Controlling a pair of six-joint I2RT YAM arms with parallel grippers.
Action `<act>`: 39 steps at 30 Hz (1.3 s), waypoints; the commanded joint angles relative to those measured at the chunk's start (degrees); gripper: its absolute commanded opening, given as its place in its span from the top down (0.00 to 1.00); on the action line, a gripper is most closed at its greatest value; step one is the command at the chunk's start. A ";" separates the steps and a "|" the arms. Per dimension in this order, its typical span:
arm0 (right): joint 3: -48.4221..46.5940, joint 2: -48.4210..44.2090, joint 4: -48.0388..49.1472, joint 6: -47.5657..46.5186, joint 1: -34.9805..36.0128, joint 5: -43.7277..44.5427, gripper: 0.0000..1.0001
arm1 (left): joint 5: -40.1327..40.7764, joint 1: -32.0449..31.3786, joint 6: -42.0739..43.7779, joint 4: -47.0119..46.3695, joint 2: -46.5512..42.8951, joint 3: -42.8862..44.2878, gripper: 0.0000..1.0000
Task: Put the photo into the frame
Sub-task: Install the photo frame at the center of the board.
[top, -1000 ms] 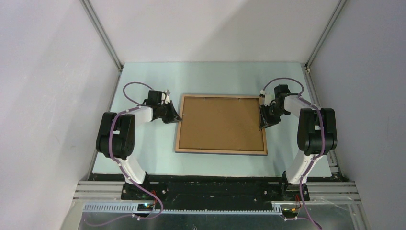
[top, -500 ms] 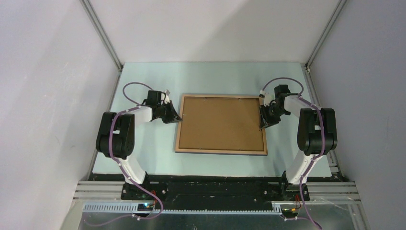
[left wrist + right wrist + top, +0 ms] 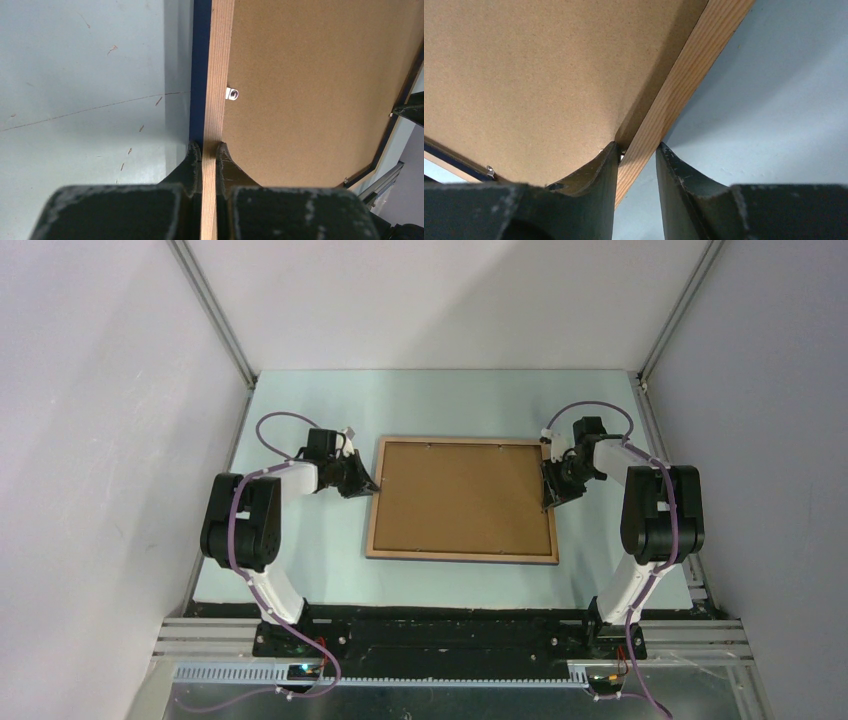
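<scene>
I see the frame (image 3: 216,75) lying back-up; my left gripper (image 3: 209,150) pinches its left border tight, and my right gripper (image 3: 636,150) is part open around its right border.

The left arm (image 3: 242,525) and right arm (image 3: 660,512) are black-jointed with white links, purple cables (image 3: 275,422) looping along each (fingers (image 3: 192,162) dark, scuffed, at the wrist views' bottom).

1. No text, label, brand, number or sign can be read in any view.
2. The frame (image 3: 461,498), lying between the left end effector (image 3: 373,486) and the right end effector (image 3: 549,495), shows only plain wood and brown board.
3. The small metal tab (image 3: 232,93) just ahead of the left end effector is too small to show any marking.
</scene>
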State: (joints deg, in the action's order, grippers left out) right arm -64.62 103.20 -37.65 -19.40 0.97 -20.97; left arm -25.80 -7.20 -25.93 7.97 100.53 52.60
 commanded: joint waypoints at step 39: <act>-5.50 5.31 -4.86 3.83 -2.07 -5.70 0.51 | -1.54 0.86 -1.83 4.24 3.28 -1.47 1.00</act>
State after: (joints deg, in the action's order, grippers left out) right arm -68.47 106.54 -42.59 -16.93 -1.69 -25.91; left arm -27.35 -6.50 -25.96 7.66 100.99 52.60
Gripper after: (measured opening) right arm 0.502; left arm 0.049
